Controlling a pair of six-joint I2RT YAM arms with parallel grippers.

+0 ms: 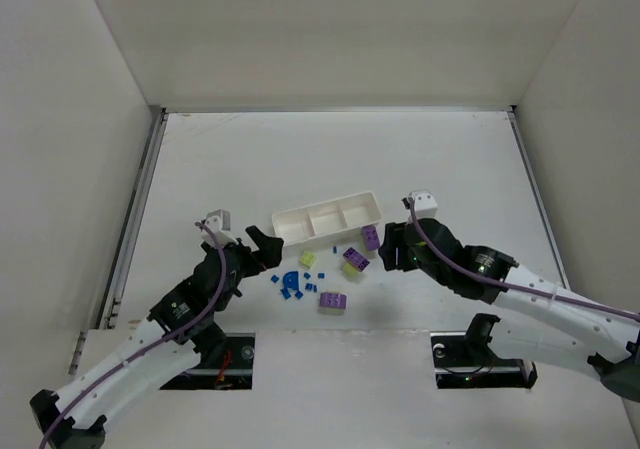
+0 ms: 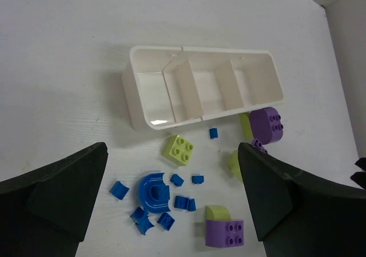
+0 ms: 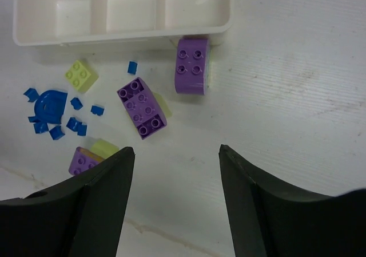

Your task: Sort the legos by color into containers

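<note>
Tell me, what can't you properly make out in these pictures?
- Left wrist view: the left claw hides part of a yellow-green piece on the right.
- Right wrist view: the right claw covers part of a purple-and-yellow block; the tray is cut off at the picture's top edge.
- Top view: the blue bits are too small to count.

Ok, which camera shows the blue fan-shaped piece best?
The left wrist view: the blue fan-shaped piece sits large and unobstructed there. The right wrist view shows it smaller, near the left edge; the top view shows only a tiny blue blob.
</note>
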